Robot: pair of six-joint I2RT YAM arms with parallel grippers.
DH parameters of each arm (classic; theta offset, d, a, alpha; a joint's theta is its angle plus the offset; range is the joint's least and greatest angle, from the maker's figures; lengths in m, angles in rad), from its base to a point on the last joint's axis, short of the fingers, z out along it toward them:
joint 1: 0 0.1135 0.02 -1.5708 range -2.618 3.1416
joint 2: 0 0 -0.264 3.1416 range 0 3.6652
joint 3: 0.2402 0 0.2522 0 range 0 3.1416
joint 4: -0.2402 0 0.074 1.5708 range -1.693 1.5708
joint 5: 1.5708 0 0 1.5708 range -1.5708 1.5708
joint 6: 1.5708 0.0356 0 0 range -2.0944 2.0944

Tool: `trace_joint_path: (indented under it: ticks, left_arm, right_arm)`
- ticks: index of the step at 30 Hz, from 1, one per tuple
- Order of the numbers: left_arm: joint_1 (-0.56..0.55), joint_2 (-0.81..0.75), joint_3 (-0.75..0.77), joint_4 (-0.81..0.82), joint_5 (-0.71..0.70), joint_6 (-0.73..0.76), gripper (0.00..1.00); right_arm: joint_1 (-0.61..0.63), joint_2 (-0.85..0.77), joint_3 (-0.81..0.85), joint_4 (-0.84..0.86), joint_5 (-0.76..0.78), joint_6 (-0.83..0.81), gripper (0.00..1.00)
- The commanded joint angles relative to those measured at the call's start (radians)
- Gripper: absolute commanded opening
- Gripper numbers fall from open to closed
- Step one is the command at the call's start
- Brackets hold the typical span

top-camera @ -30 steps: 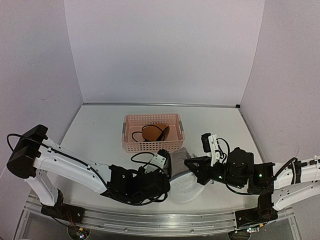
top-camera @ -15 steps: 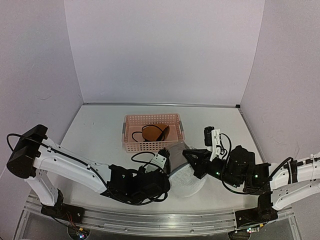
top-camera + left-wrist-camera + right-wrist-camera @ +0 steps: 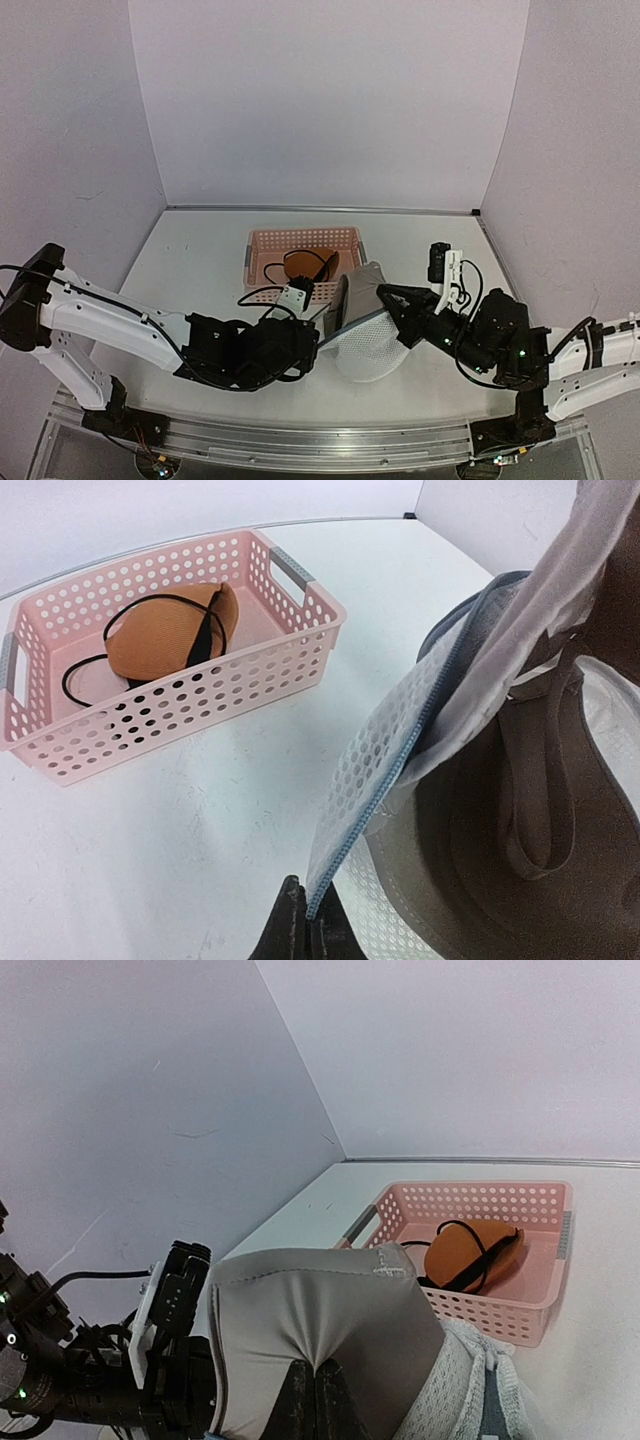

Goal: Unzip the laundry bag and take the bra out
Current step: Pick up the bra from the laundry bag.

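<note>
My left gripper (image 3: 305,922) is pinched shut on the lid (image 3: 372,772) of the laundry bag (image 3: 366,352). My right gripper (image 3: 313,1388) is clamped on the bra (image 3: 310,1305) just above the bag. A snagged strap (image 3: 541,810) could drag the bag along.

Lighting's soft and even for us and seems to come from above, so the white table (image 3: 200,810) looks evenly bright. We only get a faint shadow by the pink basket (image 3: 200,705) beyond the left gripper (image 3: 305,920). The laundry bag (image 3: 380,770) mesh just above it is crisp, while its fingertips (image 3: 290,900) blur. The bra (image 3: 310,1310) ahead of the right gripper (image 3: 313,1390) looks fairly sharp.
</note>
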Motion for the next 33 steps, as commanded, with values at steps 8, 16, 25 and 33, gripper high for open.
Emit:
trace_joint_path:
  ticks: [8,16,25,33]
  left_arm:
    - [0.001,0.030,0.067,0.041,0.093,0.073,0.00]
    - [-0.030,0.120,0.174,0.002,0.076,0.139,0.00]
    - [-0.043,0.022,0.156,-0.017,-0.001,0.113,0.02]
    - [-0.039,-0.155,0.065,-0.027,-0.092,0.053,0.29]
  right_arm:
    - [0.000,-0.007,-0.045,0.367,0.000,-0.027,0.00]
    - [0.000,0.043,0.043,0.429,0.024,-0.112,0.00]
    - [-0.001,0.062,0.047,0.434,0.049,-0.094,0.00]
    - [-0.001,0.017,-0.053,0.386,-0.059,-0.016,0.00]
